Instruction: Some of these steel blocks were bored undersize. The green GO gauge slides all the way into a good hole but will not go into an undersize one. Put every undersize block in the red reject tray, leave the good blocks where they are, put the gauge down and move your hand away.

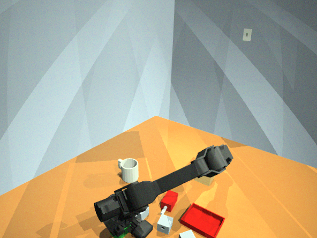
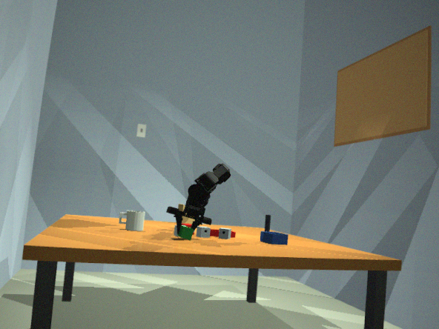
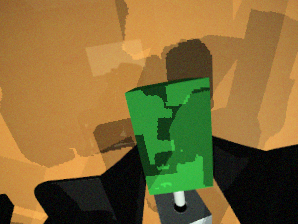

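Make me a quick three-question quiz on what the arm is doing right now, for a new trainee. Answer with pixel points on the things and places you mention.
1. True or false: the gripper (image 2: 186, 230) (image 3: 169, 139) is shut on the green gauge (image 2: 185, 233) (image 3: 175, 140).
2. Fill in the blank: the gauge's white pin (image 3: 179, 199) points at the ____ in a steel block (image 3: 187, 212).
3. Which stands on the table: (a) a white mug, (b) a glass bottle, (c) a yellow bowl?

Key: 1 true; 2 hole; 3 a, the white mug (image 1: 130, 171) (image 2: 136, 221).
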